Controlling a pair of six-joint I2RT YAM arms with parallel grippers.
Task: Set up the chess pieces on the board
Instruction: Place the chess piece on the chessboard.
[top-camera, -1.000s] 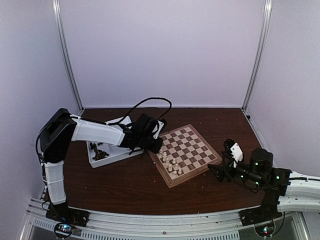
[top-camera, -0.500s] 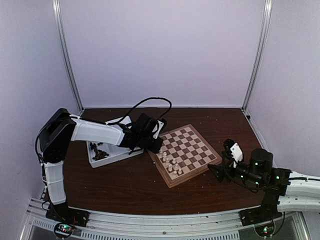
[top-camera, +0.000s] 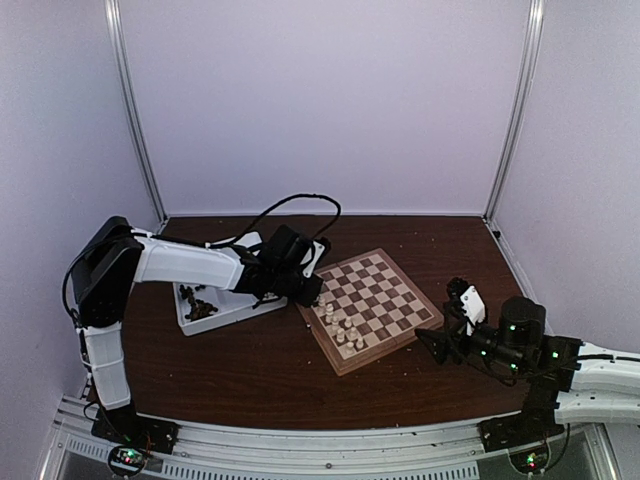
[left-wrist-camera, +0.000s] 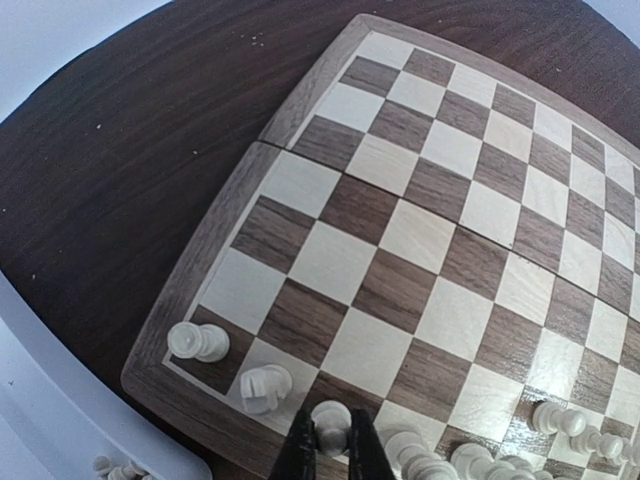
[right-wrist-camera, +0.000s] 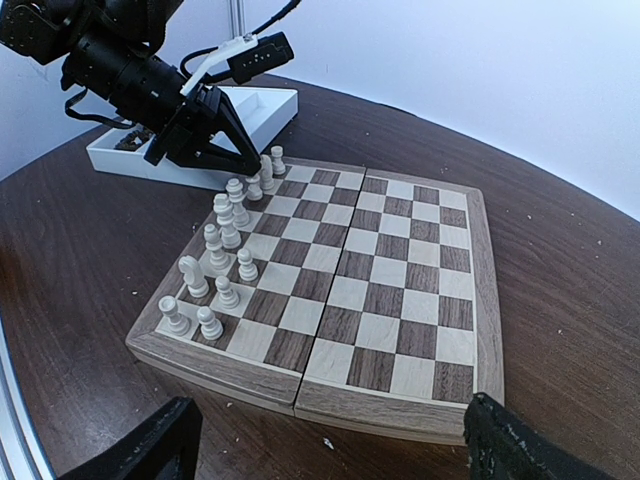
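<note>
At the board's (top-camera: 372, 308) left-hand edge row, the left end effector (left-wrist-camera: 332, 452) pinched a cream piece (left-wrist-camera: 330, 416) narrowly; it needed seating upright, centred on its square, before release.

In the left wrist view the bottom edge cut off the left gripper (left-wrist-camera: 331, 445) but for two dark tips, which hid the sides of a white piece (left-wrist-camera: 331, 416). The board (left-wrist-camera: 430, 240) ran off right and bottom, the tray (left-wrist-camera: 40, 400) off the lower left corner. In the top view the tray's dark pieces (top-camera: 200, 305) were too small to tell apart.
</note>
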